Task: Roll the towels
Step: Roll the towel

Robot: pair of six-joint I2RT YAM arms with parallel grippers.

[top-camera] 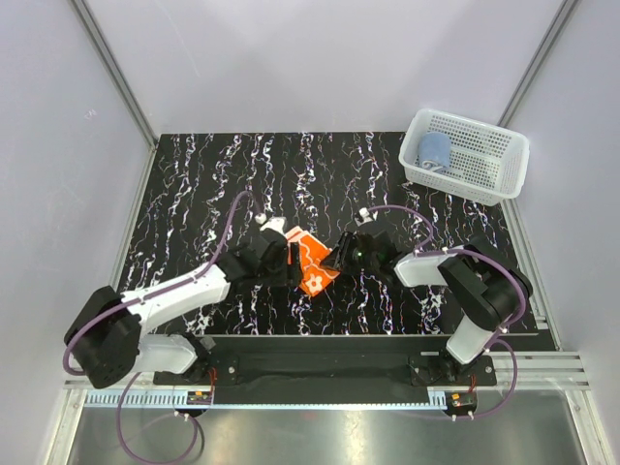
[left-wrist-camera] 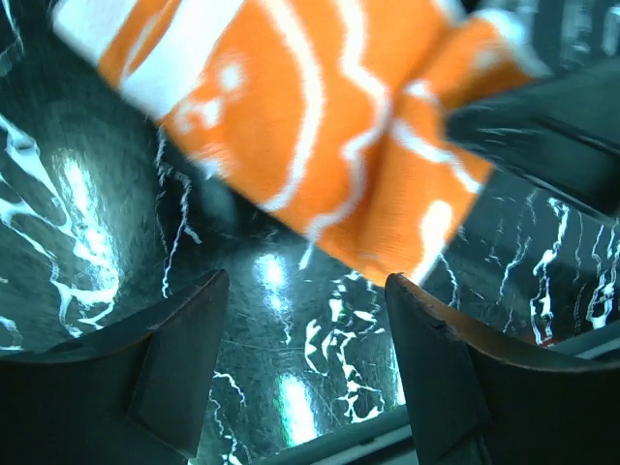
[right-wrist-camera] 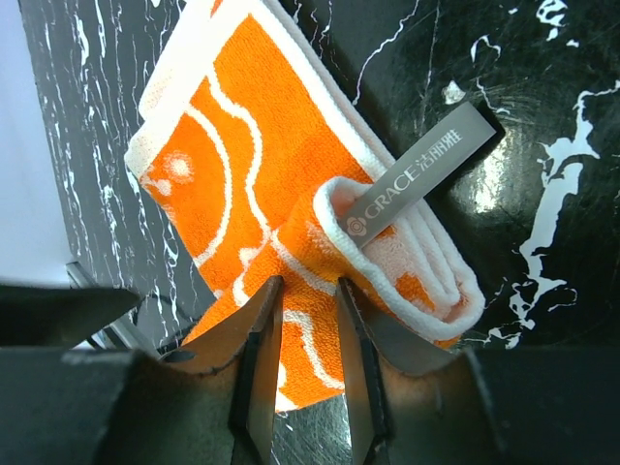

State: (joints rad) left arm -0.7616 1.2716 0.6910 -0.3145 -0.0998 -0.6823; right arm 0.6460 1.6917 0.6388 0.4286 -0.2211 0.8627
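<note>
Orange towel (right-wrist-camera: 242, 194), white-swirled and folded, is pinched by right jaws; left jaws apart.

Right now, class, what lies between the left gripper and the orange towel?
Nothing but bare black marbled tabletop: in the left wrist view, the open left gripper sits short of the orange towel.

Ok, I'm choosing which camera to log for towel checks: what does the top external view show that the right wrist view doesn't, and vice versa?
Only top external: the white basket at the table's far right with the light blue towel, apparently rolled, inside it, and the open left gripper.
Only right wrist: a grey GRACE label on the towel's folded end.
Both: the orange towel on the black marbled table, with the right gripper closed on its edge.
</note>
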